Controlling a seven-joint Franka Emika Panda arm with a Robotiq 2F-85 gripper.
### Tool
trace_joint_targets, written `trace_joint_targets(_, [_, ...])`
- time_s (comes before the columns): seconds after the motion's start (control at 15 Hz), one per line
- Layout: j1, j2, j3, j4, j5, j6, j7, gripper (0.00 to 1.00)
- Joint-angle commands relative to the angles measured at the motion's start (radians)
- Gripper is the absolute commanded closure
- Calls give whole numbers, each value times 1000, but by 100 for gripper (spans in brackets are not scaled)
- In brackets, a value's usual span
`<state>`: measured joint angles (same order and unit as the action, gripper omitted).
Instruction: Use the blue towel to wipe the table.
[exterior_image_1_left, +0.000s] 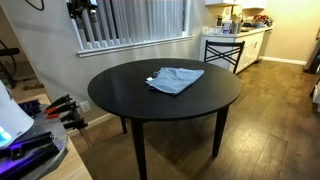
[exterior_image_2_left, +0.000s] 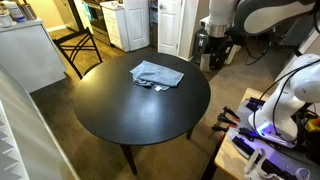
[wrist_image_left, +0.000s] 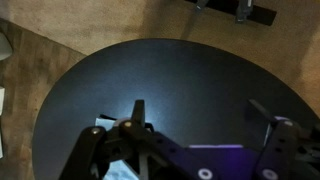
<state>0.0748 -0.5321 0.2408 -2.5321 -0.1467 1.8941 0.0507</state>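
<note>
The blue towel (exterior_image_1_left: 175, 78) lies rumpled and loosely folded on the far part of the round black table (exterior_image_1_left: 125, 95), as both exterior views show: the towel (exterior_image_2_left: 158, 73) and the table (exterior_image_2_left: 125, 115). My gripper (wrist_image_left: 200, 108) is open and empty, high above the table and looking down on it (wrist_image_left: 190, 75). In the wrist view only a pale corner of the towel (wrist_image_left: 104, 122) shows beside one finger. In an exterior view the gripper (exterior_image_1_left: 82, 10) hangs by the window, well clear of the towel. In an exterior view it (exterior_image_2_left: 208, 45) is beyond the table's rim.
A black metal-framed chair (exterior_image_1_left: 222, 52) stands beyond the table, also seen in an exterior view (exterior_image_2_left: 80, 45). Window blinds (exterior_image_1_left: 140, 20) and kitchen cabinets (exterior_image_1_left: 250, 45) are behind. A workbench with clamps (exterior_image_1_left: 60, 108) and equipment (exterior_image_2_left: 265, 140) sits close to the table.
</note>
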Motion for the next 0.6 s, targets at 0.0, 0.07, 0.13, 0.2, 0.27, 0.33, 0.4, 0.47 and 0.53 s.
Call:
trace_joint_targets(0.0, [28,4,-25,2,-13,-4,12,0])
trace_joint_targets(0.07, [28,4,-25,2,-13,-4,12,0])
trace_joint_targets(0.13, [28,4,-25,2,-13,-4,12,0])
trace_joint_targets(0.2, [28,4,-25,2,-13,-4,12,0])
trace_joint_targets(0.27, [28,4,-25,2,-13,-4,12,0])
trace_joint_targets(0.33, [28,4,-25,2,-13,-4,12,0])
trace_joint_targets(0.4, [22,26,-26,21,-23,-7,10,0])
trace_joint_targets(0.47, [15,60,-33,51,-32,-7,4,0])
trace_joint_targets(0.53, [9,95,-41,79,-37,-8,-3,0])
